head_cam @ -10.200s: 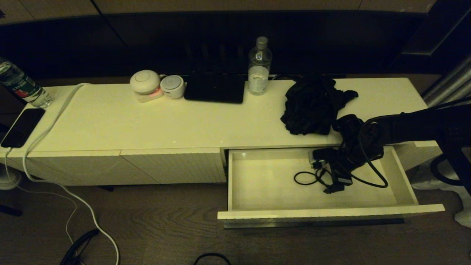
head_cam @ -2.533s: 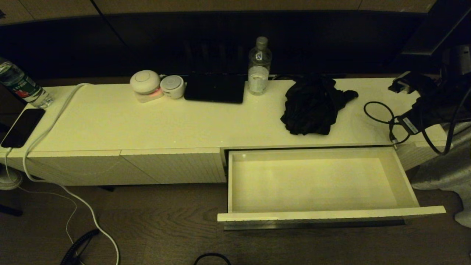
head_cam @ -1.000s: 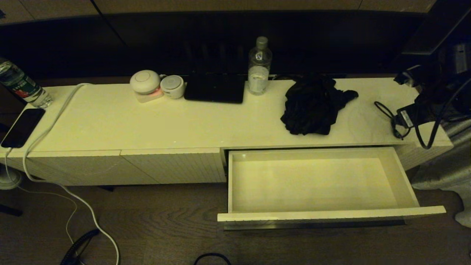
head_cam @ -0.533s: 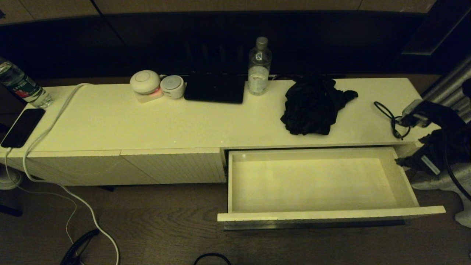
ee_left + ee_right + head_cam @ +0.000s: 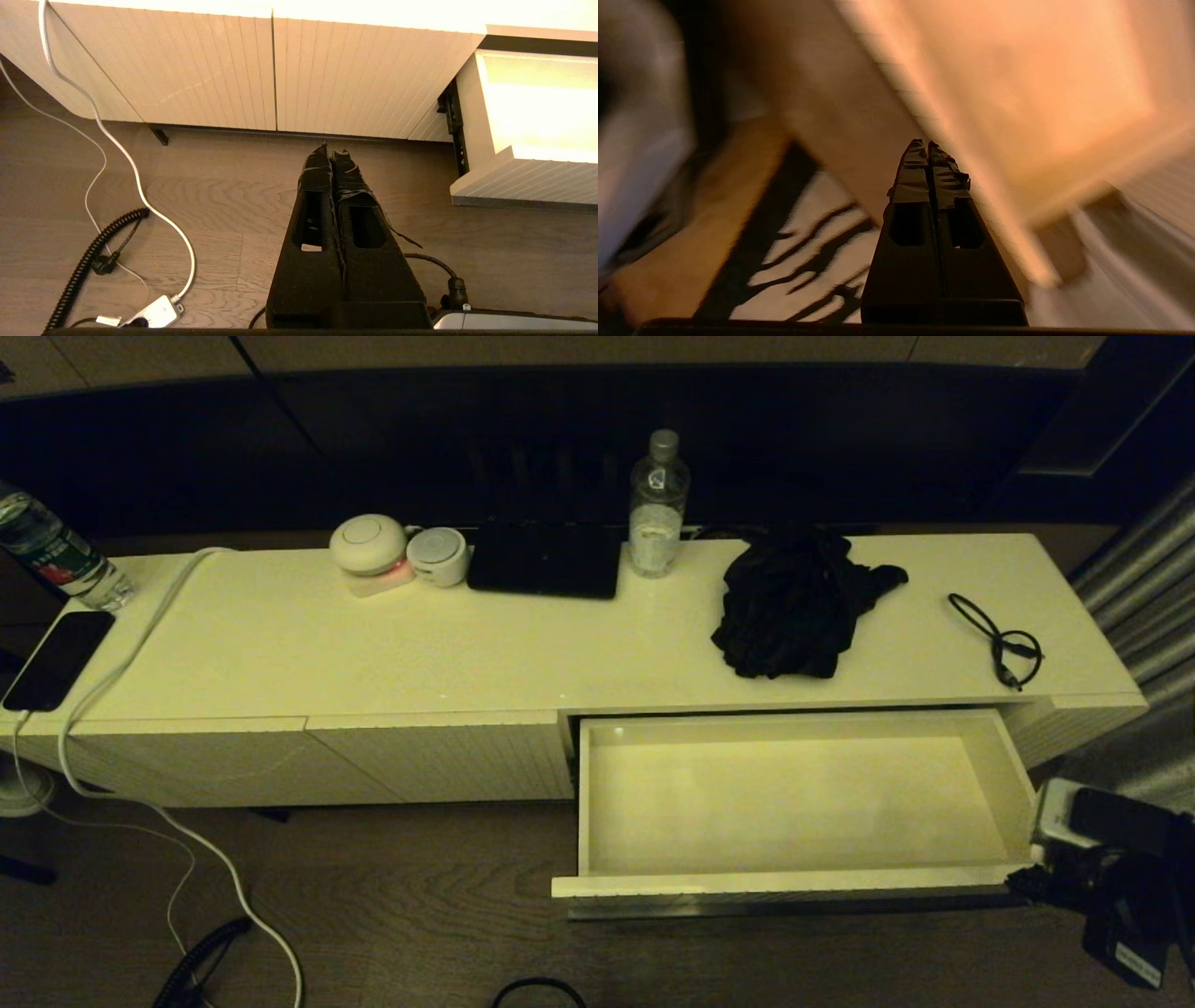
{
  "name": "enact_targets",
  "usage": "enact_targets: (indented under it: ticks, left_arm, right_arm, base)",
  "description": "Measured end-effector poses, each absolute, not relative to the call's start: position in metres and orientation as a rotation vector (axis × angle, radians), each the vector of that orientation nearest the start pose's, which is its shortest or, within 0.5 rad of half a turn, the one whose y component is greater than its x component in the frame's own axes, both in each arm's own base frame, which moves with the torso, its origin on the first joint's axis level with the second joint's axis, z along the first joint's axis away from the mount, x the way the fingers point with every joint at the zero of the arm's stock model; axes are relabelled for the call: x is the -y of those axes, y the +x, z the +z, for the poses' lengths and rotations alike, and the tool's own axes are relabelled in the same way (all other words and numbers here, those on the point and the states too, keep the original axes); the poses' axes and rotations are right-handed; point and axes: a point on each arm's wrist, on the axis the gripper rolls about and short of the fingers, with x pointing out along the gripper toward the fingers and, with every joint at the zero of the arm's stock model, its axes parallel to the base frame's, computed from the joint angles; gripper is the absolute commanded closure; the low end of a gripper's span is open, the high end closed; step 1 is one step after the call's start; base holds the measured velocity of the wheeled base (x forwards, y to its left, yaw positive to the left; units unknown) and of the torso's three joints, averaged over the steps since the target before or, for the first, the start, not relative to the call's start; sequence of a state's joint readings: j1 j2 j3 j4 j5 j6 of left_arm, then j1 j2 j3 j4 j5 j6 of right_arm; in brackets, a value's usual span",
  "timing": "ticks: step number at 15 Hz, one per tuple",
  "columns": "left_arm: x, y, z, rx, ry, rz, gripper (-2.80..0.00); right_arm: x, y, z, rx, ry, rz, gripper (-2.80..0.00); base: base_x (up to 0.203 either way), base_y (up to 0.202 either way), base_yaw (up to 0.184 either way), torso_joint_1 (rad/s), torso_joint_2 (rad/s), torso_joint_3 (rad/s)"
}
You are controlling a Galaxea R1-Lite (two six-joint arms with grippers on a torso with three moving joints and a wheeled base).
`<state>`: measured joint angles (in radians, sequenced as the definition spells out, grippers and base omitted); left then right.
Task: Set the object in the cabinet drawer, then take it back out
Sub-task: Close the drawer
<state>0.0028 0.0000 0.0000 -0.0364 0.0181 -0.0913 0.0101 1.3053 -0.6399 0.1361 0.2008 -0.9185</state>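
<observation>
The cabinet drawer (image 5: 794,883) stands pulled out at the right, its white inside bare; its ribbed front also shows in the left wrist view (image 5: 523,179). A thin black cable (image 5: 1001,640) lies loose on the cabinet top, behind the drawer's right end, with nothing holding it. My right arm (image 5: 1120,873) is raised above the drawer's front right corner. My right gripper (image 5: 927,143) is shut and empty, with only blurred surroundings past it. My left gripper (image 5: 331,148) is shut, parked over the floor in front of the closed ribbed panels.
On the cabinet top (image 5: 467,653) are a crumpled black cloth (image 5: 794,602), a clear bottle (image 5: 658,509), a black flat device (image 5: 546,560) and two round white gadgets (image 5: 392,553). A phone (image 5: 56,658) with a white cable lies at the left end. Cords lie on the floor (image 5: 117,233).
My right arm carried the cable out of the drawer, left it on the cabinet top, then rose and swung back over the drawer's front right corner.
</observation>
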Motion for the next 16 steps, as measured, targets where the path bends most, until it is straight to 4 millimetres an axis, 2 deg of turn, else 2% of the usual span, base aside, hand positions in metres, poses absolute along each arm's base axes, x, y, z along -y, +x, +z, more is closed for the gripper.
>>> enact_targets:
  ticks: [4, 7, 10, 16]
  left_arm:
    - [0.000, -0.023, 0.079, 0.037, -0.091, 0.019, 0.00]
    - [0.000, -0.023, 0.079, 0.037, -0.092, 0.018, 0.00]
    - [0.000, -0.023, 0.079, 0.037, -0.092, 0.018, 0.00]
    - [0.000, -0.023, 0.079, 0.037, -0.092, 0.019, 0.00]
  right_arm:
    - [-0.027, 0.153, 0.140, -0.682, -0.813, 0.724, 0.00]
    - [-0.036, 0.145, 0.120, -0.741, -0.831, 0.826, 0.00]
    - [-0.041, 0.154, 0.105, -0.756, -0.836, 0.852, 0.00]
    - [-0.056, 0.187, 0.083, -0.668, -0.883, 0.802, 0.00]
  base:
    - [0.000, 0.000, 0.000, 0.000, 0.00, 0.000]
    - [0.000, 0.000, 0.000, 0.000, 0.00, 0.000]
    - [0.000, 0.000, 0.000, 0.000, 0.00, 0.000]
    - [0.000, 0.000, 0.000, 0.000, 0.00, 0.000]
